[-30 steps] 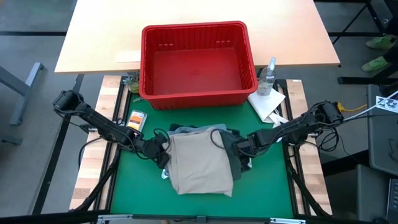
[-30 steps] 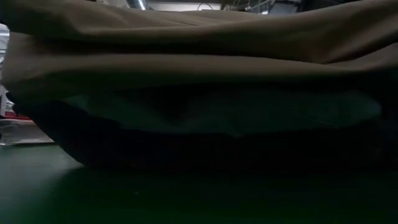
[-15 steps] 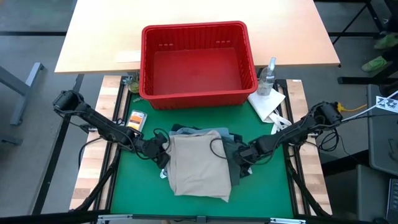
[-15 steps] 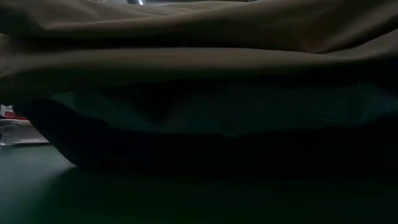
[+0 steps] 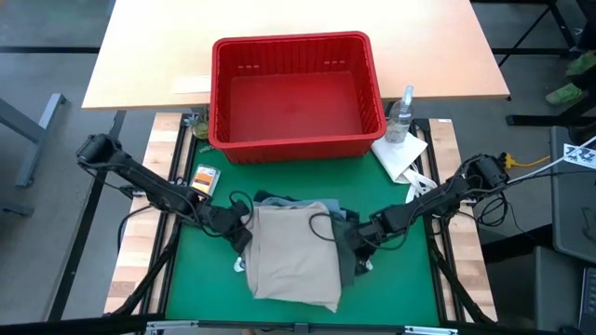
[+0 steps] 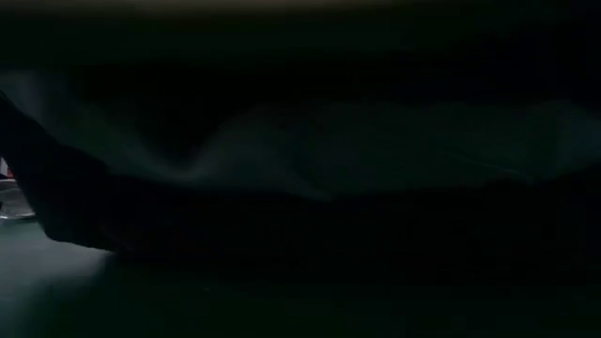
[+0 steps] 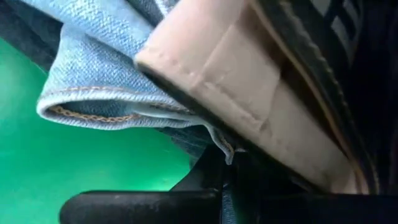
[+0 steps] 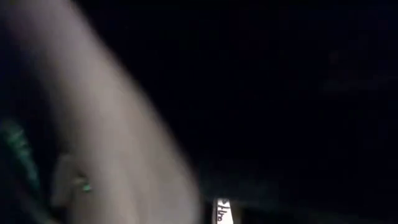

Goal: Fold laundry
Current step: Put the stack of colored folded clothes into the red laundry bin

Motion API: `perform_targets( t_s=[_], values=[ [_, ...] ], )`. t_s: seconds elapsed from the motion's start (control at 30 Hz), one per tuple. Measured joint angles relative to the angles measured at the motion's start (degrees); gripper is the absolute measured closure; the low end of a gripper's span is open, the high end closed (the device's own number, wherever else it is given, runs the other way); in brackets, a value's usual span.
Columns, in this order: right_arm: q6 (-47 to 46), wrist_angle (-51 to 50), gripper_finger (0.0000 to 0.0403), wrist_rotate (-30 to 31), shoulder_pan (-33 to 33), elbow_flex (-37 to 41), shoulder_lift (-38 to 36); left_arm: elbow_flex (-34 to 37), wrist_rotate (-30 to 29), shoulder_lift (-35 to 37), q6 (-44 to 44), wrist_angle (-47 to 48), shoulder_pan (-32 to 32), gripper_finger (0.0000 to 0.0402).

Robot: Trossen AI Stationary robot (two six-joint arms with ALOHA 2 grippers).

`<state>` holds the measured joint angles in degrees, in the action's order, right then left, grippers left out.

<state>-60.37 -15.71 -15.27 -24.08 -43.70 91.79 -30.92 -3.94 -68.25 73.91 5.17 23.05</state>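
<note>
The laundry is a folded pile in the middle of the green mat. A beige khaki piece lies on top, light blue denim shows at its far edge and a dark olive piece at its right. My left gripper is shut at the pile's left edge, where the left wrist view shows a denim hem under the khaki. My right gripper is shut at the pile's right edge. In the low view the pile fills most of the picture. My left gripper pinches the pile's lower layers at its left edge, coming from the table's left and slanting down. Thin denim and dark cloth run in between the fingers; the khaki lies above them. The pile rests on the mat. My right gripper is shut on the pile's right edge at the dark olive piece, slanting down from the table's right. The gripper itself hides the place of contact, and its wrist view is too dark to show layers. The pile lies on the mat.
A red plastic basket stands beyond the mat's far edge. A spray bottle and a white cloth are at the far right, and a small card at the far left. Bare mat lies near the front edge.
My right gripper has gone toward the table's near edge and a little left, along the pile's right side. The pile has slid toward the near edge. Its khaki top now reaches closer to the front and shows only along the top of the low view.
</note>
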Motion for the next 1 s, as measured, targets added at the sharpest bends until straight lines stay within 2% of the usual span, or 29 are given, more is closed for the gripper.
perform_targets(
  t_s=[0.17, 0.37, 1.0],
  values=[
    [0.0, 6.7, 0.0397, -3.9, 0.0, 0.0, 0.0, 0.0, 1.1, 2.5, 1.1, -0.3, 0.0, 0.0396],
    [0.0, 13.0, 0.0399, -4.2, 0.4, 0.0, -0.4, 0.0, 1.0, 4.7, 2.5, -0.3, 0.0, 0.0396],
    [1.1, 15.4, 0.04, 5.4, 3.8, 0.0, -11.1, 0.0, 0.7, 10.9, 5.6, -0.2, 0.0, 0.0396]
  ],
)
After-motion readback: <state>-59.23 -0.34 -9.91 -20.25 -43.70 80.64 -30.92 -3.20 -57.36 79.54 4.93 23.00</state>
